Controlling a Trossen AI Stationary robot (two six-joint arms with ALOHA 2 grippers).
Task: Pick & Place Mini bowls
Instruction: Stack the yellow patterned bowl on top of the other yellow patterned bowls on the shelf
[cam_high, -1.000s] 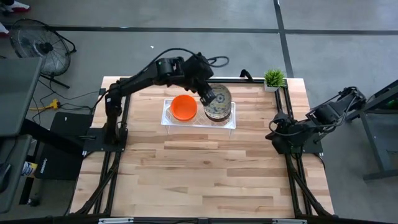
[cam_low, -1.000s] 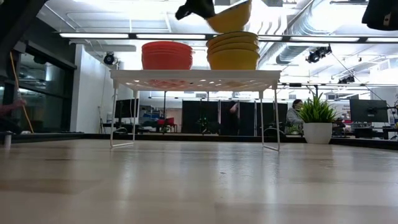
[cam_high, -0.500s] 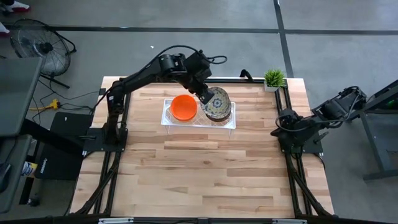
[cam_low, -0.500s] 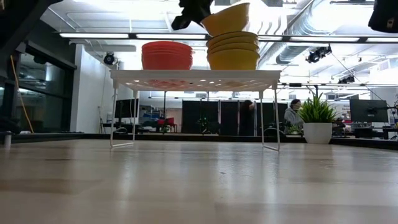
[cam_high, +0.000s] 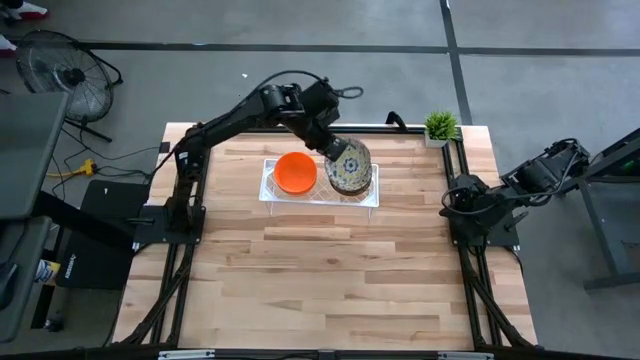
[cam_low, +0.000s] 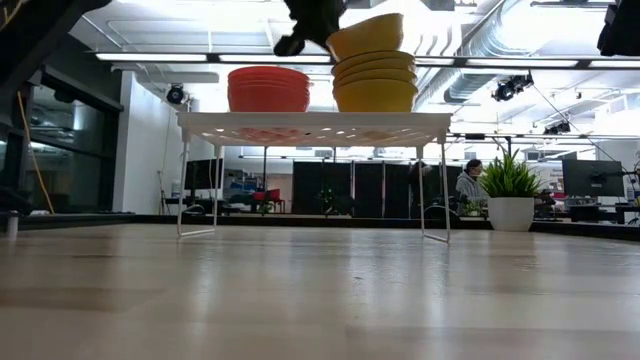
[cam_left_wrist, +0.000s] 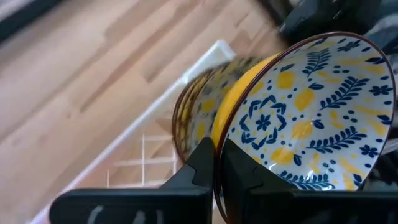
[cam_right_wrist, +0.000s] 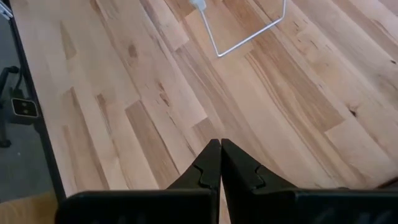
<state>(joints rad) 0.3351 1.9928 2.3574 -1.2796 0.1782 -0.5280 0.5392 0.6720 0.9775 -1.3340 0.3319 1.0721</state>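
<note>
On the white tray (cam_high: 268, 194) stand a stack of orange-red mini bowls (cam_high: 295, 172) and a stack of floral mini bowls (cam_low: 375, 85), yellow outside. My left gripper (cam_high: 328, 152) is shut on one more floral bowl (cam_high: 350, 165), which hangs tilted just over the floral stack (cam_left_wrist: 189, 115). In the low view this bowl (cam_low: 366, 35) is close above the stack; whether it touches, I cannot tell. My right gripper (cam_high: 452, 196) waits shut by the table's right edge, its fingers (cam_right_wrist: 219, 163) over bare wood. My left gripper pinches the floral bowl's rim (cam_left_wrist: 219, 140), one finger (cam_left_wrist: 239, 165) inside the bowl and one (cam_left_wrist: 202, 163) outside. It slants down from the table's far left side. The bowl is tilted, its patterned inside open to the wrist camera.
The tray stands on thin wire legs (cam_low: 183, 180) near the table's far edge. A small potted plant (cam_high: 439, 126) is at the far right corner. The near half of the wooden table (cam_high: 330, 280) lies open.
My left gripper has rolled and sunk a little with the floral bowl, which now hangs lower and closer to the floral stack. My right arm has drawn slightly toward the table's right edge.
</note>
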